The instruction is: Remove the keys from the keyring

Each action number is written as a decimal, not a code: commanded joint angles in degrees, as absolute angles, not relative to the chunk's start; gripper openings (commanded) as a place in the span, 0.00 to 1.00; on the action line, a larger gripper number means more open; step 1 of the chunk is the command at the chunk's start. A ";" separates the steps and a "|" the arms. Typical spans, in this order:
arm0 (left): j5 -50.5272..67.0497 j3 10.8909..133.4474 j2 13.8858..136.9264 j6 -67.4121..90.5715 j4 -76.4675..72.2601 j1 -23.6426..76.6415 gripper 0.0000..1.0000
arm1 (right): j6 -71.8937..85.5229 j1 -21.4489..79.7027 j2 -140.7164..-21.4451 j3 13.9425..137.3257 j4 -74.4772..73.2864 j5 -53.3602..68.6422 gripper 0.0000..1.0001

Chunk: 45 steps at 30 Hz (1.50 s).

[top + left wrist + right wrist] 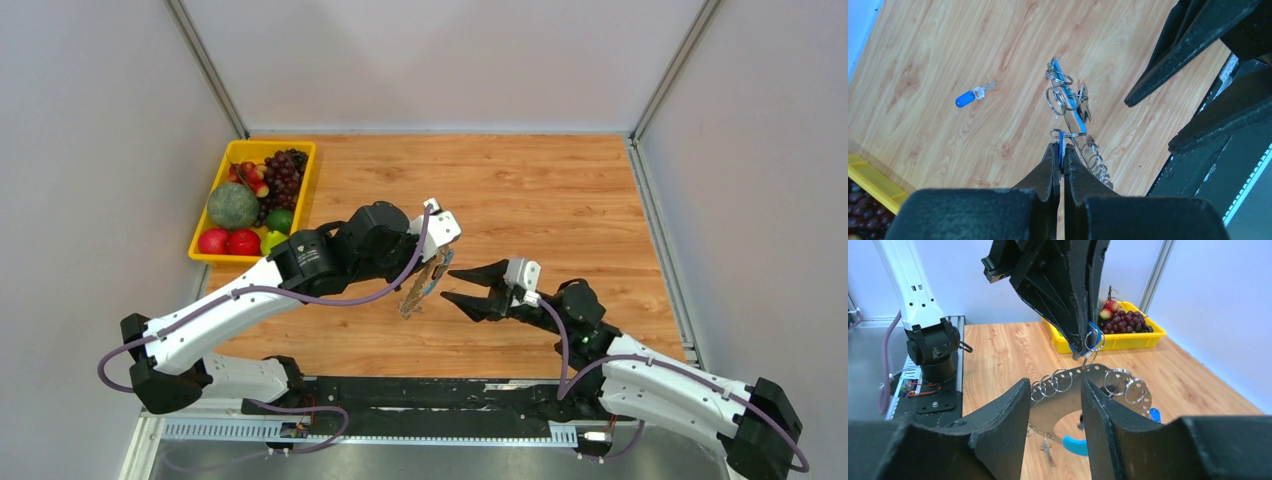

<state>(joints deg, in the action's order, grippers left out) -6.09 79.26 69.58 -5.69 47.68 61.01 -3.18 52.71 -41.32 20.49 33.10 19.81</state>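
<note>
My left gripper (438,262) is shut on the blue head of a key (1061,141) and holds it above the table. That key's small ring links it to the keyring (413,292). The keyring is a flat silvery hoop with several split rings and a blue segment (1075,446), and it hangs below the jaws (1074,107). My right gripper (447,284) is open just right of the hoop. In the right wrist view its fingers (1010,410) frame the hoop (1058,404) without touching it. A loose blue-headed key (970,96) lies on the wood.
A yellow tray (222,170) of fruit stands at the back left and also shows in the right wrist view (1128,340). The left arm's base (933,355) stands at the near edge. Grey walls close in the table on three sides.
</note>
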 commanded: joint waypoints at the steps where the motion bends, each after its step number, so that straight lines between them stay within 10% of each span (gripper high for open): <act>1: -5.13 80.44 68.81 -5.45 43.53 60.91 0.00 | -10.16 55.60 -43.60 20.03 42.23 15.77 0.46; 34: 2.25 80.68 68.45 -6.01 43.29 60.98 0.00 | -14.75 59.42 -51.21 22.83 45.90 7.22 0.35; 45: -1.65 80.41 66.66 -5.89 43.35 60.91 0.00 | -15.64 59.46 -47.95 22.57 40.63 8.15 0.00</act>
<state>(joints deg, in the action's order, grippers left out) 0.99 79.26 69.34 -5.87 46.37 61.01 -15.20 59.11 -50.46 20.95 41.91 6.72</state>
